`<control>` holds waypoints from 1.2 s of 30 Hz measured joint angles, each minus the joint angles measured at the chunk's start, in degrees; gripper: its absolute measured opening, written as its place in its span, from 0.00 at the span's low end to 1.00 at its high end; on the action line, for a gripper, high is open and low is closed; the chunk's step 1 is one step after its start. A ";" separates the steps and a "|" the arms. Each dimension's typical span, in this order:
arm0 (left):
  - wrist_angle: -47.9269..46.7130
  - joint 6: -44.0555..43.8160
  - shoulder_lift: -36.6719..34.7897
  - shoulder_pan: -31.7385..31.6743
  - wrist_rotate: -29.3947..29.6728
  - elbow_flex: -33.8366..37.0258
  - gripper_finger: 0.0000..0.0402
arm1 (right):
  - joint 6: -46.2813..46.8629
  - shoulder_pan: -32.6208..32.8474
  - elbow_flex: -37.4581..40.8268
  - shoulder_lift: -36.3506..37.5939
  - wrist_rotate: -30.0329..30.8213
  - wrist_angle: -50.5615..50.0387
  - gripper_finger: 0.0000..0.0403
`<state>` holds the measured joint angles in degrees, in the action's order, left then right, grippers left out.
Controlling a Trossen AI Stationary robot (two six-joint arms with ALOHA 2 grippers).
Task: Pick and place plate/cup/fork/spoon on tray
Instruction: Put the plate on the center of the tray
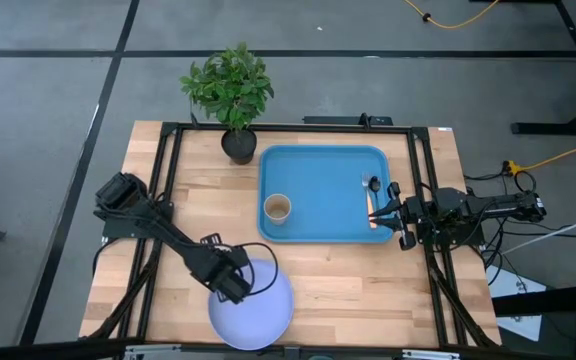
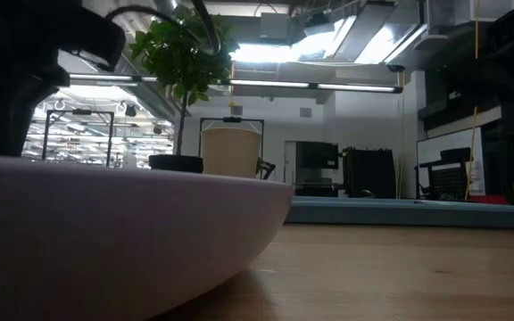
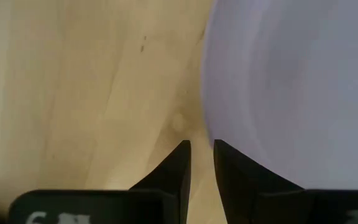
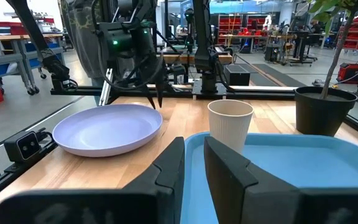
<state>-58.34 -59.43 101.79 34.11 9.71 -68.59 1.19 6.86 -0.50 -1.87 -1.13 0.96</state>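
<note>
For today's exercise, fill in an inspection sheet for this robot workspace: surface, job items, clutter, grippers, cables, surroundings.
Surface: wooden table inside a black frame.
Job's things: cup and spoon on the blue tray; plate on the table's near edge, off the tray; fork beside the spoon.
Clutter: potted plant beside the tray's far left corner.
Grippers: left gripper at the plate's rim, fingers nearly together; right gripper at the tray's right edge, fingers close together, empty.
Cables: yellow cable on the floor.
Surroundings: grey floor; workshop behind.
</note>
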 joint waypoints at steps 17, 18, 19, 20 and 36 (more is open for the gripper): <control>4.34 -0.11 0.01 -3.74 -4.41 0.10 0.16 | 0.00 -0.01 -0.02 0.00 0.00 0.00 0.17; 4.30 -0.12 0.01 -3.74 -4.11 0.10 0.16 | 0.00 0.00 -0.02 0.00 -0.01 0.01 0.17; 4.20 -0.10 0.01 -3.74 -3.58 0.11 0.16 | 0.00 0.01 -0.02 0.00 0.00 0.01 0.17; 4.17 -0.10 0.01 -3.74 -2.93 0.12 0.16 | 0.00 0.01 -0.02 0.00 -0.01 -0.01 0.17; 4.19 -0.10 3.27 -4.14 -3.46 0.21 0.16 | 0.00 -0.01 -0.02 0.00 0.00 0.01 0.17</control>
<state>-54.15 -59.53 105.06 29.97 6.25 -68.38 1.19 6.85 -0.51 -1.87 -1.13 0.97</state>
